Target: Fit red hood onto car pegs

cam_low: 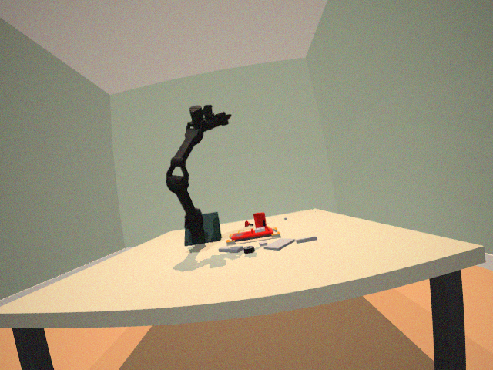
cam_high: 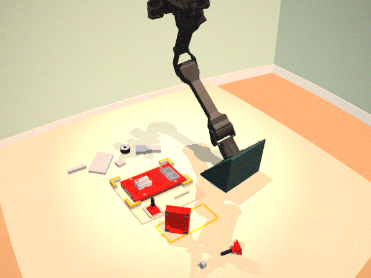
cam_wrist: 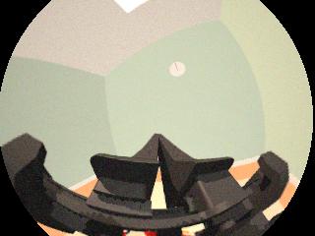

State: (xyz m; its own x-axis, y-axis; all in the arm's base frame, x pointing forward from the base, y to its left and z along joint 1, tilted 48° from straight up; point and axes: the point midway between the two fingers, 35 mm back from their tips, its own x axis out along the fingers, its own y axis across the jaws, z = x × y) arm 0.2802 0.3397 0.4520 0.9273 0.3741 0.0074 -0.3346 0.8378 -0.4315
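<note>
The red hood [cam_high: 177, 222] [cam_low: 259, 220] stands on edge on the table, partly over the yellow outline [cam_high: 210, 211]. Its hollow side, with dark corner bosses, faces the top view. The red chassis [cam_high: 128, 185] [cam_low: 243, 236] lies flat between the yellow corner brackets of the jig [cam_high: 133, 204]. The white engine block [cam_high: 143, 182] [cam_low: 259, 230] sits on its deck, with short red pegs around it. My gripper [cam_low: 229, 116] [cam_wrist: 157, 137] is shut and empty, high above the table and far from the hood. Its fingertips are outside the top view.
A dark green angled panel [cam_high: 245, 164] stands by the arm's base. A black-and-red lever [cam_high: 152, 208] stands beside the chassis; another [cam_high: 235, 248] lies beyond the hood, near a small grey cube [cam_high: 203, 264]. A black wheel [cam_high: 124, 149] and several pale blocks lie behind the jig.
</note>
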